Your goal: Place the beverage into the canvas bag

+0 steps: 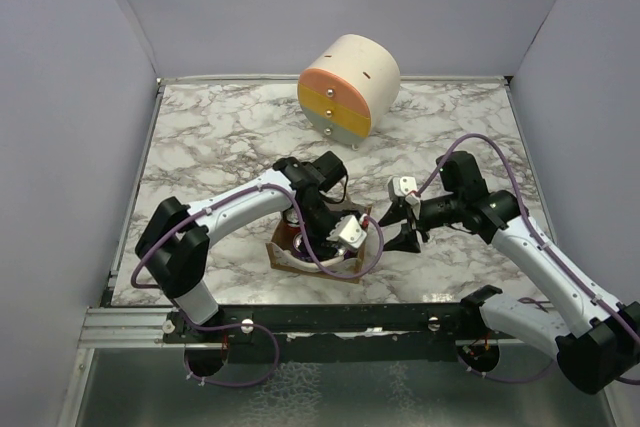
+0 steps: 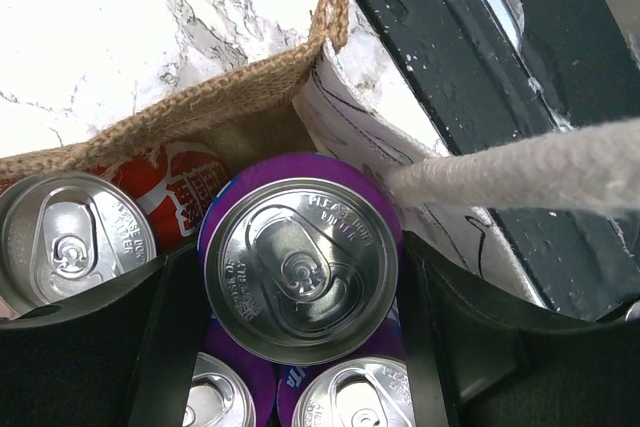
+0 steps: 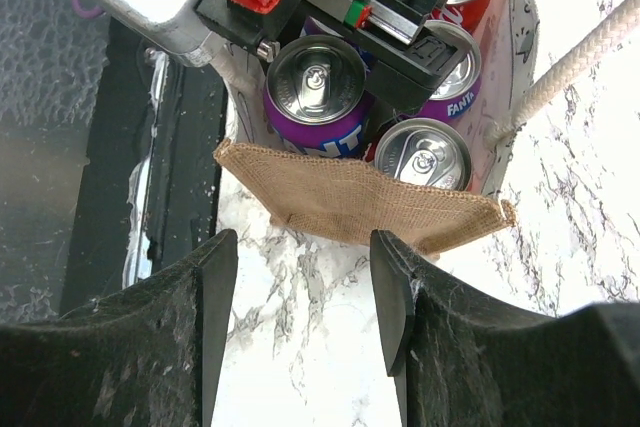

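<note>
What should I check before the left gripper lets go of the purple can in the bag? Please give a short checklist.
1. The purple can is inside the walls of the bag: ok.
2. The left gripper is closed on both sides of the can: ok.
3. The can stands on the bag floor: cannot tell, hidden by the other cans.
4. The rope handle is free of the left gripper: cannot tell, it runs close by.
5. The right gripper is open and outside the bag: ok.

The top camera looks down from above the near edge of the tabletop (image 1: 230, 137). Both wrist cameras look down, very close, into the same bag (image 3: 350, 202).
</note>
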